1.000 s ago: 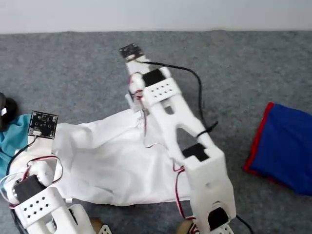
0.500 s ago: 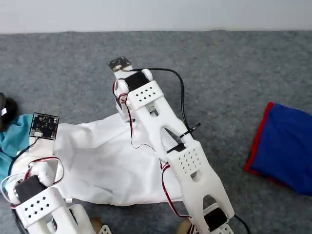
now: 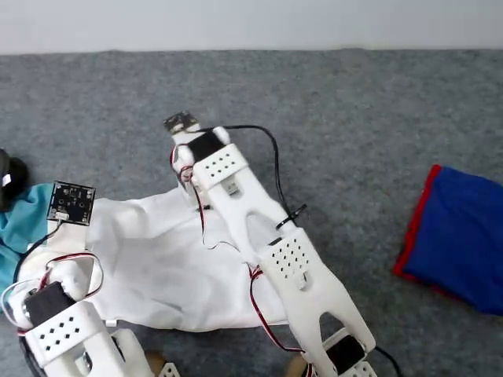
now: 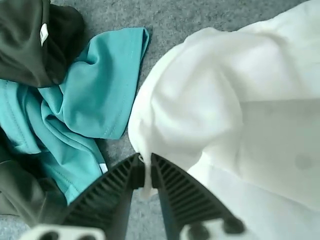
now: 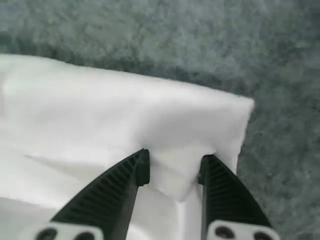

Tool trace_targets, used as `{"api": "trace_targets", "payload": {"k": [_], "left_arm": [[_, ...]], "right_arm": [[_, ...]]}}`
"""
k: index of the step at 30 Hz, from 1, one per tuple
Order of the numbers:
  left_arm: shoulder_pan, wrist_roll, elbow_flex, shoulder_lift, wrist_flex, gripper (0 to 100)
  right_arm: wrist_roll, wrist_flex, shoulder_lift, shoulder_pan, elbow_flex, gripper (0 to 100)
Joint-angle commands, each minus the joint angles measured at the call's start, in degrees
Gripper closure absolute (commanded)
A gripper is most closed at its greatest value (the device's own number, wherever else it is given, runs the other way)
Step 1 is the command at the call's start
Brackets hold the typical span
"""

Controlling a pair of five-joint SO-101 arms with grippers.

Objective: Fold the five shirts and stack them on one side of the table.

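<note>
On the grey, carpet-like desk (image 3: 369,118), a crumpled white cotton shirt (image 3: 157,259) lies spread near the front, left of the middle. The left pincer (image 4: 144,175) is clenched on a thin edge of that shirt at its left side. Just beside it are a bunched teal shirt (image 4: 85,105) and a black garment (image 4: 35,40) lying against the teal one. The right pincer (image 5: 172,170) sits at the white shirt's far corner. Its jaws are released and apart, with the tips pressed on the cloth and a raised fold between them. Well apart, at the desk's right edge, rests a folded blue shirt with red trim (image 3: 460,236).
</note>
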Motion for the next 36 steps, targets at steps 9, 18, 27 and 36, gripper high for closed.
{"api": "trace_targets", "payload": {"k": [9, 18, 27, 36], "left_arm": [[-0.3, -0.2, 0.0, -0.7, 0.4, 100], [-0.3, -0.2, 0.2, -0.7, 0.4, 100], [-0.3, -0.2, 0.0, -0.7, 0.4, 100], [-0.3, -0.3, 0.2, -0.7, 0.4, 100]], "right_arm": [[5.1, -1.8, 0.3, 1.1, -2.6, 98.6], [7.0, 0.9, 0.2, 6.1, -16.6, 98.7], [13.2, 4.5, 0.2, 12.1, -27.4, 98.7], [16.7, 1.8, 0.8, 21.5, -26.8, 98.7]]}}
